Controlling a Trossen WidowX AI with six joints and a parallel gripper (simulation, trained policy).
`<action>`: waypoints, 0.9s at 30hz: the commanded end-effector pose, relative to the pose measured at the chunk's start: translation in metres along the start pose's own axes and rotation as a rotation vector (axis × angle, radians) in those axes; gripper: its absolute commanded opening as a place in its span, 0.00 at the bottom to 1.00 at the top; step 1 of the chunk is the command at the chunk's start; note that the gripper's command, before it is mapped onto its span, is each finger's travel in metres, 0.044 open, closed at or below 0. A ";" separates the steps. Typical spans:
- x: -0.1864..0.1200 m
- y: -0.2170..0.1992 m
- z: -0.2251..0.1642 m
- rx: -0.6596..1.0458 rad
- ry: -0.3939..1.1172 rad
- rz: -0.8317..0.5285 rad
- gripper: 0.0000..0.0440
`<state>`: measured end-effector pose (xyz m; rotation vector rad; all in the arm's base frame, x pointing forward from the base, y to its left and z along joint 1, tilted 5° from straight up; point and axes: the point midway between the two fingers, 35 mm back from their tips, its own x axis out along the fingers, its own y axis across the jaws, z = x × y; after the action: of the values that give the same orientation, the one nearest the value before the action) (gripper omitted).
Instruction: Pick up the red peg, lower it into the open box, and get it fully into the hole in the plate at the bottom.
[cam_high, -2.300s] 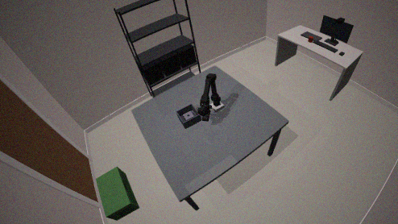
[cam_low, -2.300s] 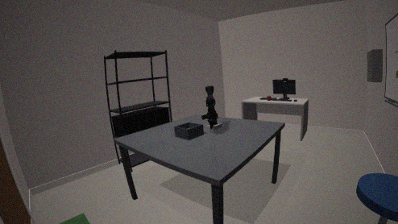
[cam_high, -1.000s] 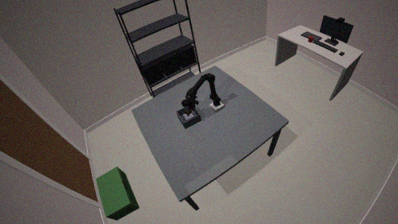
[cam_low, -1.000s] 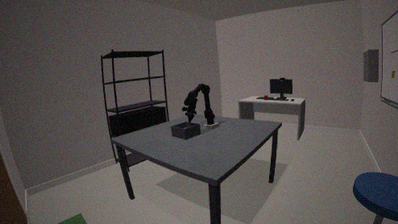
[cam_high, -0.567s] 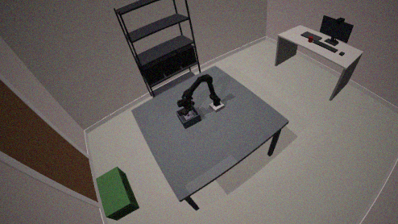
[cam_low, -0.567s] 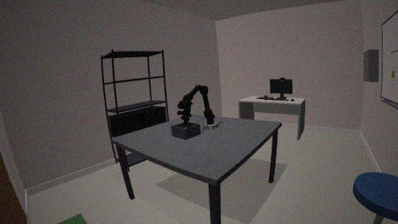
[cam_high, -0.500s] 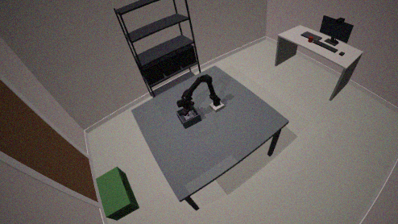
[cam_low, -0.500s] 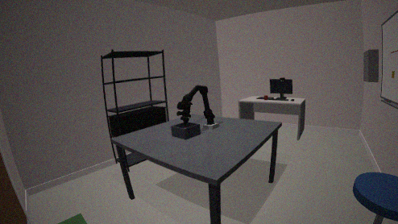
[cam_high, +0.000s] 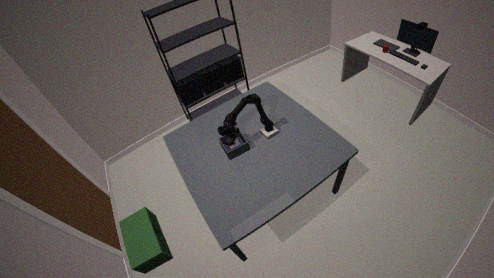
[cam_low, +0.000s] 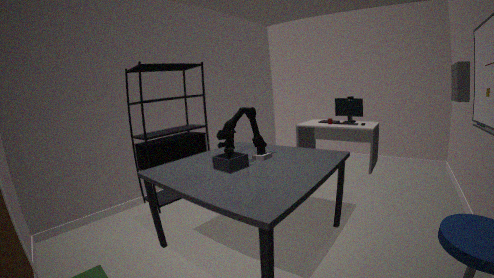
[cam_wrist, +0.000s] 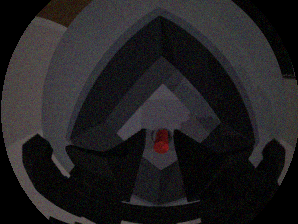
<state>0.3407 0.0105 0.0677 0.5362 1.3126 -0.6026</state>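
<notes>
The red peg (cam_wrist: 161, 145) stands in the hole of the plate inside the box in the wrist view; how deep it sits is hard to tell. The light plate (cam_wrist: 162, 107) lies at the bottom of the dark open box (cam_high: 239, 152) (cam_low: 232, 165) (cam_wrist: 107, 92). My gripper (cam_wrist: 159, 132) (cam_high: 230, 143) (cam_low: 229, 154) reaches down into the box. Its fingers are open, one on each side of the peg, with gaps between them and the peg. The peg is hidden in the top and exterior views.
The box stands on the grey table (cam_high: 250, 190) (cam_low: 215, 187), its walls around the fingers. The arm's white base (cam_high: 270, 133) (cam_low: 262, 157) is beside it. A black shelf (cam_high: 202, 62) (cam_low: 167, 98) stands behind the table.
</notes>
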 end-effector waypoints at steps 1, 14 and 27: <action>0.005 -0.004 0.011 -0.003 0.017 -0.021 0.48; -0.016 0.026 0.038 -0.011 0.063 0.065 1.00; -0.039 0.064 0.051 -0.046 0.101 0.156 1.00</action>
<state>0.3840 0.0051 0.0965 0.5845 1.4393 -0.5335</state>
